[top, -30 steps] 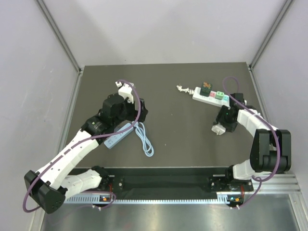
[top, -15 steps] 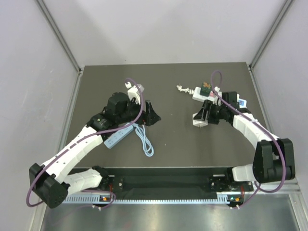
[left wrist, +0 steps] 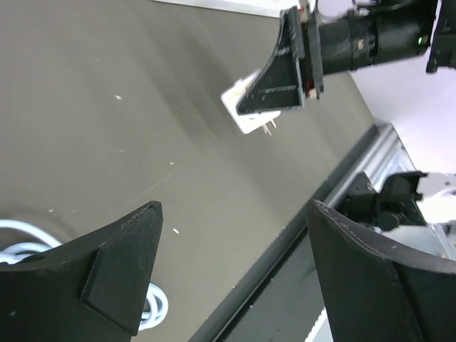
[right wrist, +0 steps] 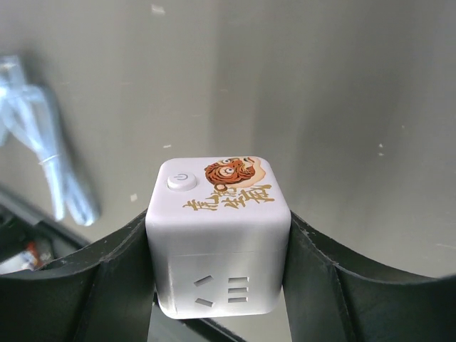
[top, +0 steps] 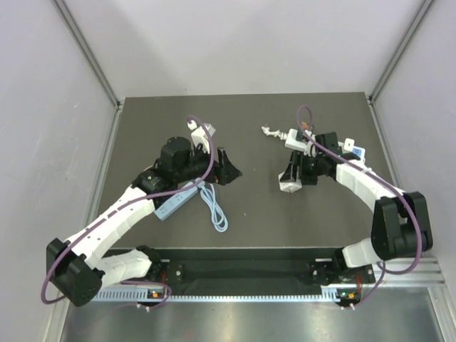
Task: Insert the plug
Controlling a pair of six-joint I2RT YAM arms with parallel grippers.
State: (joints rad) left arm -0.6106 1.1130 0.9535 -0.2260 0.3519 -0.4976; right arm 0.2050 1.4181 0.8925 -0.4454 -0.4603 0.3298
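Note:
The plug is a white cube (right wrist: 217, 228) with a tiger picture, a round button and socket slots. My right gripper (right wrist: 219, 217) is shut on its two sides. From the top view the cube (top: 286, 186) hangs low over the mat's middle right, under my right gripper (top: 291, 178). The left wrist view shows the cube (left wrist: 246, 114) with metal prongs pointing down. My left gripper (top: 229, 171) is open and holds nothing, just right of a light-blue power strip (top: 174, 201). The jaws of my left gripper (left wrist: 234, 206) stand wide apart over bare mat.
A coiled light-blue cable (top: 214, 206) lies beside the blue strip and shows as a cable (left wrist: 153, 308) at the left wrist view's lower edge. A white power strip (top: 293, 137) lies at the back right, partly under my right arm. The metal front rail (top: 249, 271) runs along the near edge.
My right arm has carried the cube left, from the right side to the mat's middle. My left gripper swung right, off the blue strip, and stays open.

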